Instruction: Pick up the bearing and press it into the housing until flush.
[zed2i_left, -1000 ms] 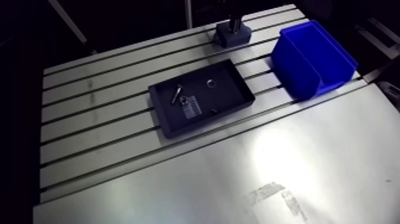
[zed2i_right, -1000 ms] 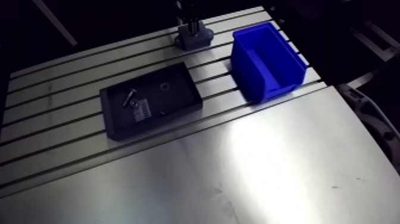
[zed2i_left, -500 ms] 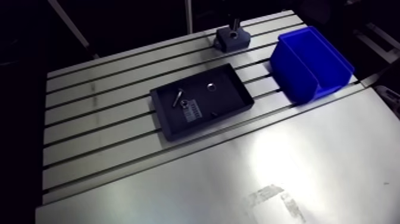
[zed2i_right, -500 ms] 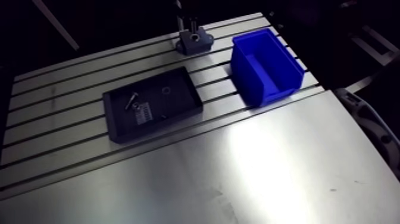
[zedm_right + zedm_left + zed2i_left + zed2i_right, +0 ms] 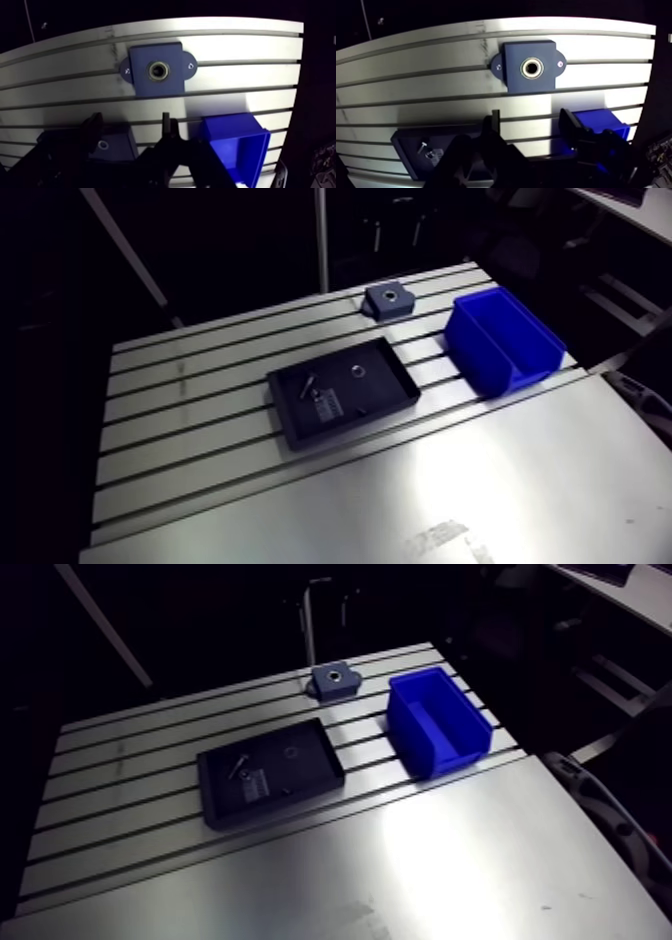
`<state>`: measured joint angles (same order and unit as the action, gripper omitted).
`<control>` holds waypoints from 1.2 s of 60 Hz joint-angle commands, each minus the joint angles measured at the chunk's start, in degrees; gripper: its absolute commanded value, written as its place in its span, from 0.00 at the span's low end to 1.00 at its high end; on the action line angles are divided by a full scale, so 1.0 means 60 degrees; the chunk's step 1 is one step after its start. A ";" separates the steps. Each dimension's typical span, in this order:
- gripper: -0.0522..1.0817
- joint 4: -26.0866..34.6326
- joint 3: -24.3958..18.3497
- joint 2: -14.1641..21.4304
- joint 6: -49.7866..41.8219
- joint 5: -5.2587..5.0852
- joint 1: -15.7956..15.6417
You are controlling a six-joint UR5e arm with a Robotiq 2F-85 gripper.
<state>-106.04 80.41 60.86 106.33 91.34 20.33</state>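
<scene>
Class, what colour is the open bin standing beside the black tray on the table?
The bin is bright blue; the arm view shows it best.

A slotted aluminium table [image 5: 180, 418] holds a shallow black tray [image 5: 380, 378] near its middle. A small screw [image 5: 305, 384] lies inside the tray. A blue open bin [image 5: 470, 358] stands beside it, apart.

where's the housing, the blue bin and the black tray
housing [image 5: 512, 60], wrist view, block face beside the bore
blue bin [image 5: 475, 358], arm view, outer side wall
black tray [image 5: 388, 388], arm view, bare floor
</scene>
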 commanded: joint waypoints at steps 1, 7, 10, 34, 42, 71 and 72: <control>0.05 0.1645 -0.0102 0.1488 -0.0077 -0.0011 -0.0018; 0.05 0.1888 -0.0036 0.1785 -0.0092 -0.0053 -0.0086; 0.05 0.1998 -0.0035 0.1974 -0.0092 -0.0056 -0.0118; 0.05 0.2446 0.0208 0.2987 -0.0382 -0.0129 -0.0830; 0.05 0.2429 0.0635 0.3538 -0.0718 -0.0092 -0.1180; 0.05 0.2482 0.1208 0.3865 -0.1523 -0.0022 -0.1659; 0.05 0.2389 0.1210 0.3855 -0.1552 -0.0026 -0.1659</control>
<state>-91.50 85.16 81.47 101.24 90.98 12.87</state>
